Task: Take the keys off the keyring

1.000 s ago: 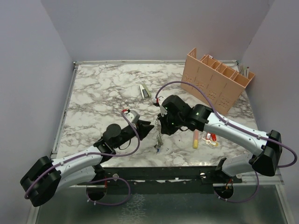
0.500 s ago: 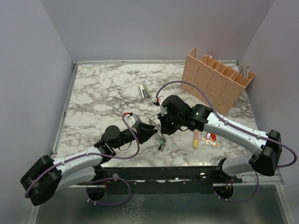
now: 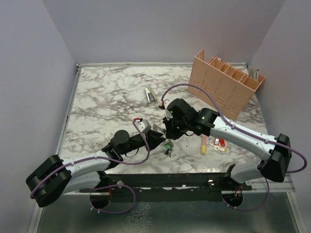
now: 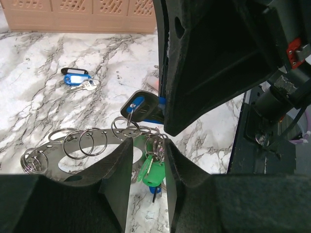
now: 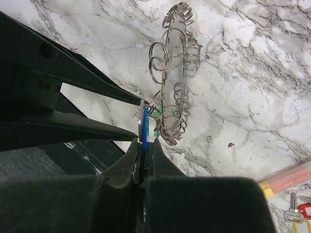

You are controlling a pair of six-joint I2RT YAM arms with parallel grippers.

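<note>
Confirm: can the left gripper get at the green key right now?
Likely yes. The green key hangs in line with the gap of the open left gripper, nothing between. The right gripper, shut on the blue key close by, crowds the approach.

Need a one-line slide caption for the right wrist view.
Right gripper pinches a blue-headed key on the keyring, flanked by the open left gripper fingers.

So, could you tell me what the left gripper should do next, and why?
Probably close the left gripper on the green key: its jaws stand open near it, while the right gripper pinches the blue key, so the keyring needs bracing.
</note>
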